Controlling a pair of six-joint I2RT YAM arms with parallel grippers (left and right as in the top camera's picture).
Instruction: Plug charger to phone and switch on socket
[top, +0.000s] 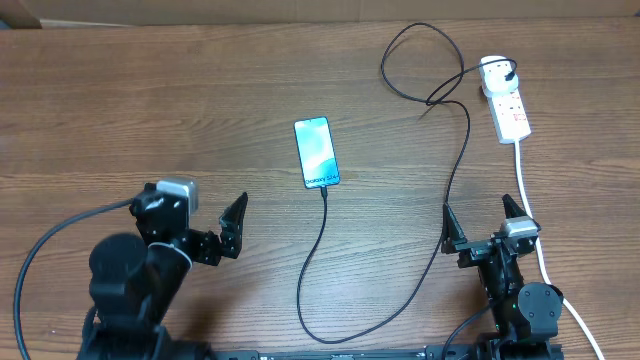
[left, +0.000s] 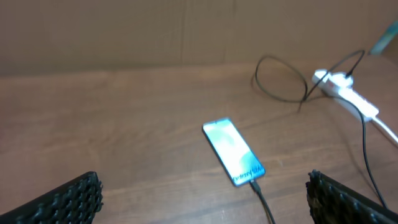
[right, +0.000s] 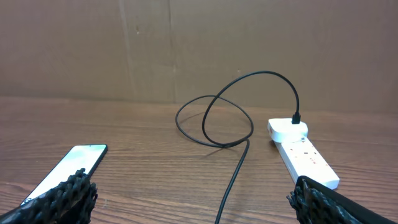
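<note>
left gripper agape, charger in phone and socket

The left arm and right arm are matte black with rounded joint housings. Each wrist carries a small silver-grey camera box, and a black cable loops off the left arm. Their pointed black fingers have knobbly pads.

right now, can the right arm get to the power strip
Probably yes. The right gripper is open and empty, and the power strip lies ahead of it across bare table. The black cable passes to its left and the white cord to its right, so neither seems in the way.
</note>
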